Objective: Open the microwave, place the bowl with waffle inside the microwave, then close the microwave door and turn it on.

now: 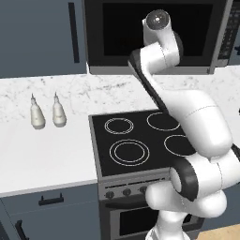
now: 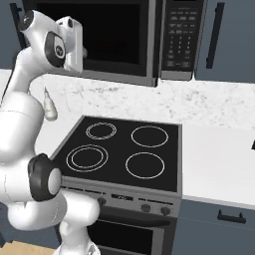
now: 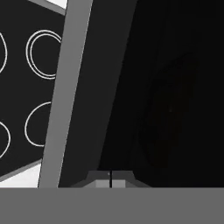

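Microwave (image 2: 124,40) sits above the stove (image 2: 124,152), door (image 1: 154,35) looks slightly ajar. I've got the arm (image 1: 197,126) raised with the hand right at the door glass. In the hand view the fingertips (image 3: 110,179) sit pressed together, nothing between them, facing dark glass beside the door's grey edge (image 3: 65,96). My read: the opening step, or pushing it closed; I can't tell which. Bowl and waffle I can't locate. Next: if opening, find the door edge to pull. Two bottles (image 1: 47,112) on the counter, well clear.
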